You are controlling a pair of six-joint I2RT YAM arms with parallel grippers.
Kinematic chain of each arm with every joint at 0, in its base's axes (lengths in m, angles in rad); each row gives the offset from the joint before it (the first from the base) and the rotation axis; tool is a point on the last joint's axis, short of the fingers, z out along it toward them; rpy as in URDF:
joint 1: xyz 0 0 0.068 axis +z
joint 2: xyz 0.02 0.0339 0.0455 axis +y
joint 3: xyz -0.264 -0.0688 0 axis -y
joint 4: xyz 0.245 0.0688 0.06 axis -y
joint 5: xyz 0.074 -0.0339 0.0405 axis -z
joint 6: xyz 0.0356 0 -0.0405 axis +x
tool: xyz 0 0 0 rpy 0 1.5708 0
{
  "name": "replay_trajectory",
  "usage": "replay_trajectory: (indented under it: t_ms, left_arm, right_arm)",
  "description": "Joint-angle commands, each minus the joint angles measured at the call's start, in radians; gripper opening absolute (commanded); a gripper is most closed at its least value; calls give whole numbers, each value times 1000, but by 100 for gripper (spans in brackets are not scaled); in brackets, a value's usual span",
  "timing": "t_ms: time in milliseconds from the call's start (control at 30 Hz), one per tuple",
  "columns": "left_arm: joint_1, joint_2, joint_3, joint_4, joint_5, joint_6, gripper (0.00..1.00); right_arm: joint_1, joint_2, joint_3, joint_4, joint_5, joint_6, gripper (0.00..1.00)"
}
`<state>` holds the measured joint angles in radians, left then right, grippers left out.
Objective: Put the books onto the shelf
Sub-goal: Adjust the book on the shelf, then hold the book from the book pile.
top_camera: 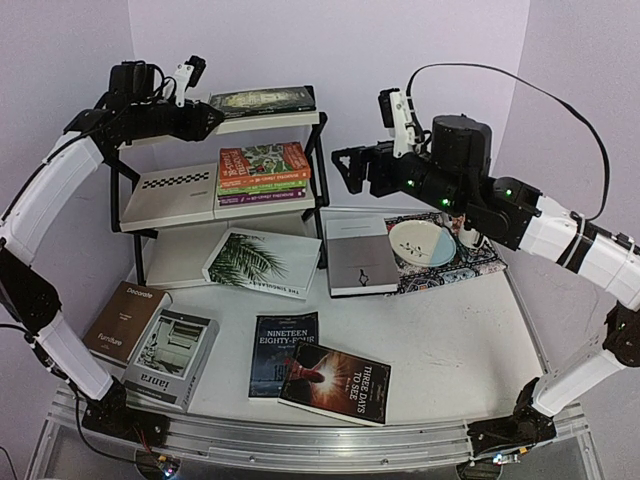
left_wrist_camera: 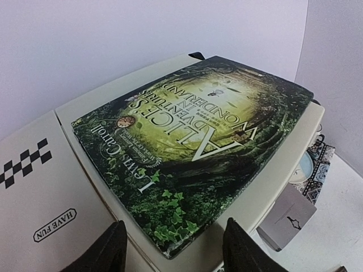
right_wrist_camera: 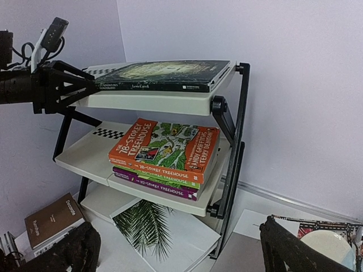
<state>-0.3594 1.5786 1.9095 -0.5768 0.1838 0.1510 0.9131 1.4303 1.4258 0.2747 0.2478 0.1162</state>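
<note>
Left pincer (left_wrist_camera: 174,250) spread at the top tier of the shelf (right_wrist_camera: 229,131), fingers either side of a corner of the green Alice book (left_wrist_camera: 193,136) lying flat there; three Treehouse paperbacks (right_wrist_camera: 164,153) stacked on the middle tier; right pincer (top_camera: 347,172) spread wide, holding nothing; the palm-leaf book (top_camera: 262,262) lies on the bottom tier and others on the counter (top_camera: 450,340).

Black-framed cream shelf (top_camera: 160,205), far left, part filled.
Green Alice book (left_wrist_camera: 193,141) flat on top tier; Treehouse stack (right_wrist_camera: 164,156), seemingly three, on middle tier; palm-leaf book (top_camera: 262,262) flat below.
</note>
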Motion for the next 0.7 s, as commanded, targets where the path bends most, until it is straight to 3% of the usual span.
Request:
replay_trajectory:
  t_ms: [0, 267, 400, 533, 667]
  left_arm:
    - [-4, -99, -47, -2, -62, -7, 71]
    - [-4, -324, -182, -2, -100, -86, 92]
    - [-4, -436, -290, -1, -36, -178, 94]
    - [-4, -548, -485, 1, 79, -306, 95]
    - [-4, -663, -674, 2, 91, -430, 96]
  right_arm:
    - [-1, -49, -7, 7, 16, -8, 98]
    - [1, -97, -71, -61, -37, 59, 98]
    - [0, -113, -133, -94, -109, 156, 98]
    - [1, -112, -234, -107, -175, 305, 98]
    - [0, -86, -326, -109, -221, 444, 98]
